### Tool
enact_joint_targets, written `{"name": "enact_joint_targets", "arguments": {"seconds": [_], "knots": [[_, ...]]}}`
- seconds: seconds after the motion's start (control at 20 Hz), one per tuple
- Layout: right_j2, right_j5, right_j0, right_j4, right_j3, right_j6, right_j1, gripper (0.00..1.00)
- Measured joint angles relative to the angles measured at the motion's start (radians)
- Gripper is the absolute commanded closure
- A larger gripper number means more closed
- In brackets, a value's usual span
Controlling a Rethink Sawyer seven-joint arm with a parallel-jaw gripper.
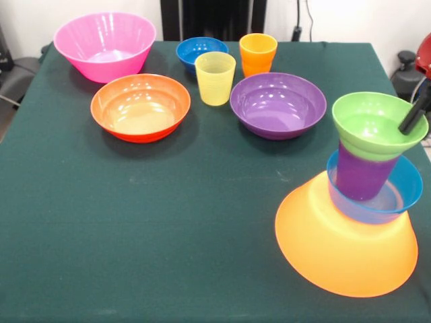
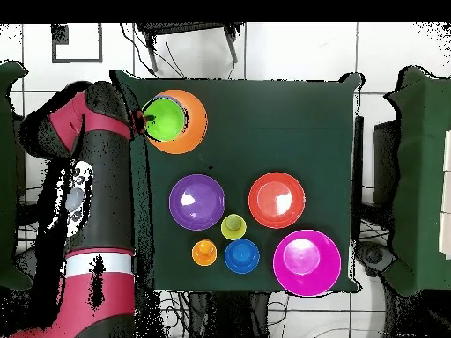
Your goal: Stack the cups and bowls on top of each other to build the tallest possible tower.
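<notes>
The tower [image 1: 357, 202] stands at the table's right front. Its base is the big yellow-orange bowl [image 1: 347, 252], upside down. On it sit the light blue bowl [image 1: 406, 187], the purple cup [image 1: 360, 176] and, on top, the green bowl [image 1: 374, 124]. My gripper [image 1: 413, 114] reaches in from the right edge and its black tip is at the green bowl's right rim, mostly out of frame. In the overhead view the gripper [image 2: 139, 121] is at the left rim of the green bowl [image 2: 164, 117].
Loose on the table are the pink bowl [image 1: 104, 46], orange-red bowl [image 1: 140, 106], purple bowl [image 1: 277, 104], dark blue bowl [image 1: 201, 52], yellow cup [image 1: 215, 78] and orange cup [image 1: 258, 54]. The red arm [image 2: 97, 194] lies along the table's edge.
</notes>
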Motion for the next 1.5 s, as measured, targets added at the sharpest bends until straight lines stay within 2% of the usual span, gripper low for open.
{"name": "enact_joint_targets", "arguments": {"seconds": [0.55,0.85,1.5], "knots": [[0.002,-0.004,-0.001,0.000,0.025,0.000,-0.005,0.00],[0.008,-0.004,-0.003,0.001,0.058,0.000,-0.035,0.00],[0.093,-0.004,-0.067,0.019,0.114,0.000,-0.120,0.00]]}}
